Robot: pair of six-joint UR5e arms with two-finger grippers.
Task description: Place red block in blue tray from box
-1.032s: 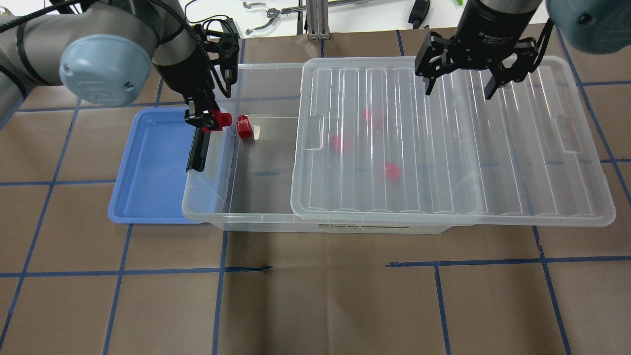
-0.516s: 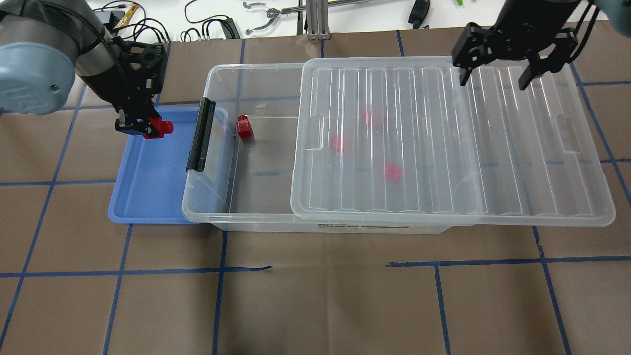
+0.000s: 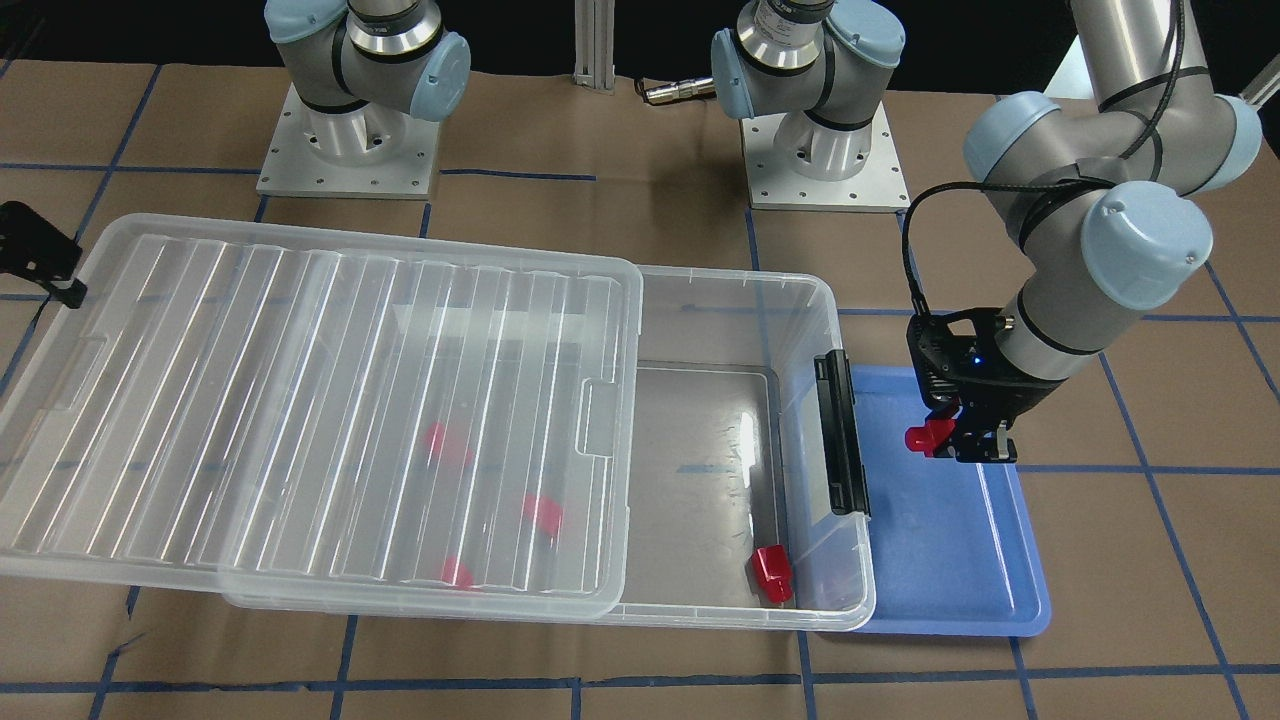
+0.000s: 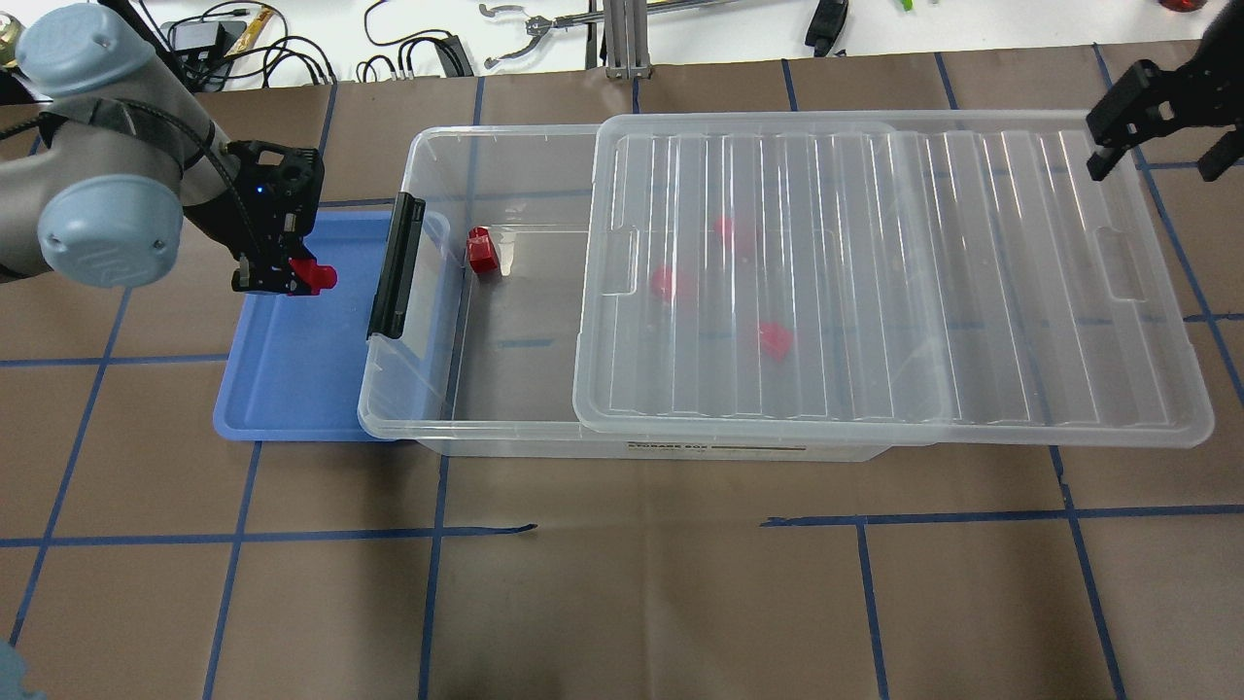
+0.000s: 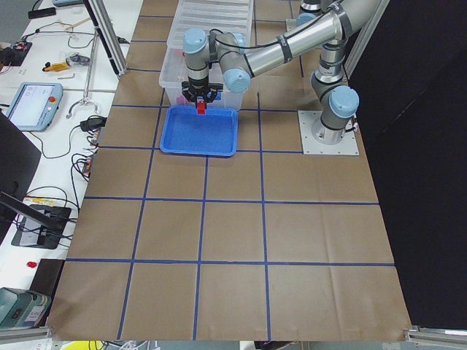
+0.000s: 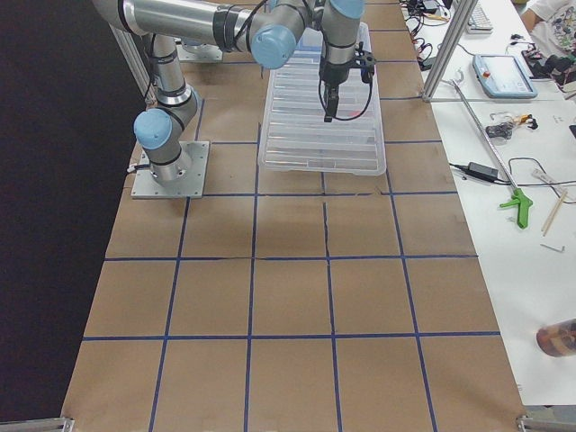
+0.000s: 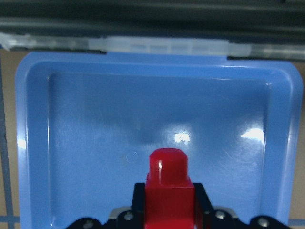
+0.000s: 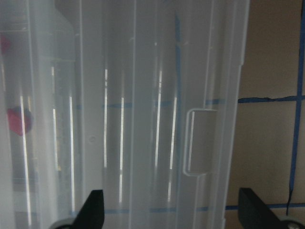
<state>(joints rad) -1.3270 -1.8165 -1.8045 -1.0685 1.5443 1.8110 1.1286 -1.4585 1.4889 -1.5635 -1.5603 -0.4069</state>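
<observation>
My left gripper (image 4: 282, 275) is shut on a red block (image 4: 313, 276) and holds it above the blue tray (image 4: 292, 389), near its far end. The block also shows in the front view (image 3: 925, 437) and the left wrist view (image 7: 167, 191), stub pointing over the bare tray floor (image 7: 95, 143). The clear box (image 4: 466, 408) lies beside the tray, its ribbed lid (image 4: 875, 292) slid to the right. One red block (image 4: 481, 251) lies in the uncovered part. Three more (image 4: 775, 339) show blurred under the lid. My right gripper (image 4: 1161, 160) is open and empty over the lid's far right corner.
The box's black latch (image 4: 394, 267) overhangs the tray's right rim. Cables and tools (image 4: 525, 29) lie on the white bench beyond the table. Both robot bases (image 3: 350, 150) stand behind the box in the front view.
My left gripper has carried the red block from the box's left end over the latch to above the tray. My right gripper has moved right along the lid's far edge.
</observation>
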